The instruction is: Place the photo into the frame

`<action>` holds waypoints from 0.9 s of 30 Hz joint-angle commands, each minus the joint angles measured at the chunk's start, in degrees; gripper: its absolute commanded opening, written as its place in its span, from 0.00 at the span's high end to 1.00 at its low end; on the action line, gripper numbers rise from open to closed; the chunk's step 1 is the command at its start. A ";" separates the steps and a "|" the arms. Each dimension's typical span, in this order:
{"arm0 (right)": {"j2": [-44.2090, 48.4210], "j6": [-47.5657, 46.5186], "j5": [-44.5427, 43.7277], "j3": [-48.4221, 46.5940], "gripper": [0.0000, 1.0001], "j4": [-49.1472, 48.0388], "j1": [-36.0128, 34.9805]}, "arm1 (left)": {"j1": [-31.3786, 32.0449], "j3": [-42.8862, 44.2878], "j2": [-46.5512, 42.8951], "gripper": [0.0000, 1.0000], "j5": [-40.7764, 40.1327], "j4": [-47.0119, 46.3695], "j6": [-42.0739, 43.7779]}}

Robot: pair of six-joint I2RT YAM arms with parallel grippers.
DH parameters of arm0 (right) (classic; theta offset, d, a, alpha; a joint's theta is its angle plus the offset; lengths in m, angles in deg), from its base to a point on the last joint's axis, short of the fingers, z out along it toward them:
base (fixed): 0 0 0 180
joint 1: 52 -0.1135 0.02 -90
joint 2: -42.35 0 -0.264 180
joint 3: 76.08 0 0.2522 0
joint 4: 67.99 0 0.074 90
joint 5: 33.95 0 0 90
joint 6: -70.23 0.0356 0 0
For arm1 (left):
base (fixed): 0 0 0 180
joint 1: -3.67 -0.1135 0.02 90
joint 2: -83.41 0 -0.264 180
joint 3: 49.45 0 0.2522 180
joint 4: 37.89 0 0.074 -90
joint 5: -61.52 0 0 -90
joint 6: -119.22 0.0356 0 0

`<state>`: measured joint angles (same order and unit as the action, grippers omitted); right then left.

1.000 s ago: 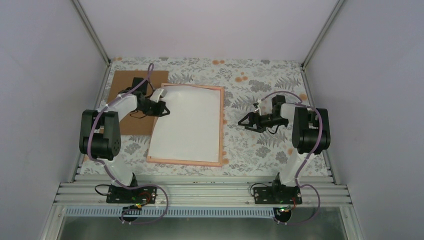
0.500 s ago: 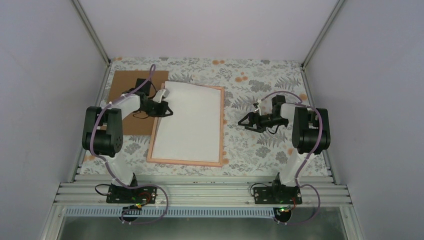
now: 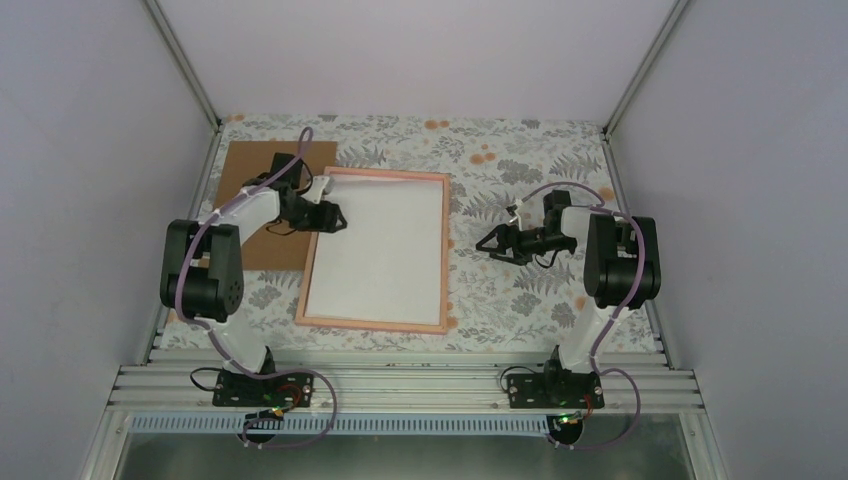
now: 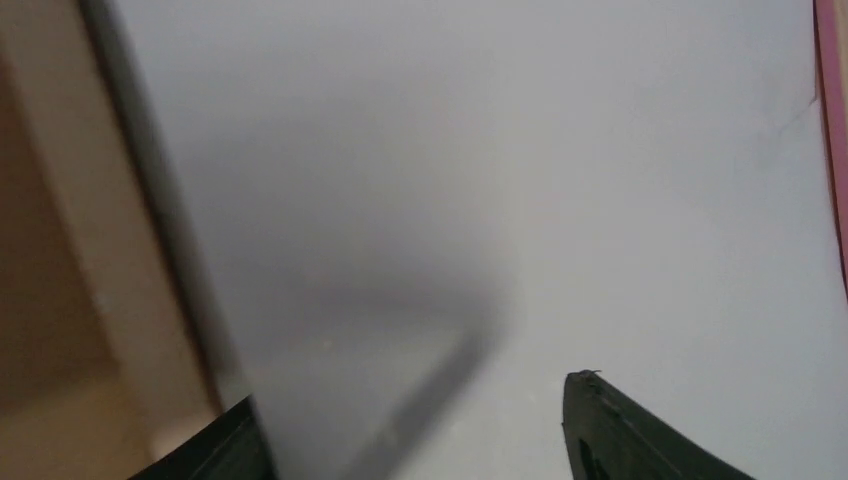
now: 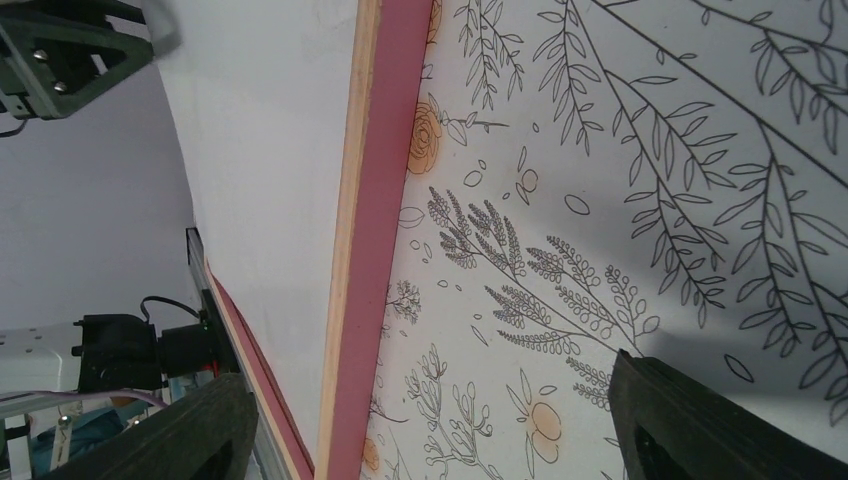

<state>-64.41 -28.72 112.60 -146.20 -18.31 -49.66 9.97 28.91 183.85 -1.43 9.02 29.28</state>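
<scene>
The pink frame (image 3: 443,250) lies flat on the flowered cloth, and a white sheet (image 3: 375,250) fills it, flat inside the border. No printed picture shows, so the photo is hidden. My left gripper (image 3: 333,216) hovers over the sheet's left edge. In the left wrist view it (image 4: 415,395) is open, with the white sheet (image 4: 500,150) beneath. My right gripper (image 3: 485,243) stands open over the cloth just right of the frame. The right wrist view shows the frame's pink edge (image 5: 375,230) left of that open gripper (image 5: 430,375).
A brown cardboard sheet (image 3: 262,180) lies at the far left, partly under my left arm and beside the frame. Flowered cloth (image 3: 520,160) covers the table. Grey walls close in the left, right and far sides.
The white sheet's left edge was raised in my left gripper. It now lies flat inside the frame, and the left gripper has opened. The right arm has not moved.
</scene>
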 commanded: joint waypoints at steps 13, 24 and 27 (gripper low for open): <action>1.84 -1.32 1.96 1.33 0.13 -1.15 -2.69 | -4.50 -1.23 -6.55 0.16 -3.86 7.09 8.71; -3.55 -1.03 6.98 -2.08 0.18 -1.18 -9.22 | -6.92 -4.88 -1.85 0.15 2.19 5.18 8.69; -5.55 -0.43 7.90 -3.30 0.20 -1.27 -9.92 | -6.84 -4.60 0.86 0.17 5.67 3.63 7.99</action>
<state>-67.53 -29.12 117.19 -147.31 -18.70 -58.53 3.17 24.67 181.47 -1.52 14.96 37.50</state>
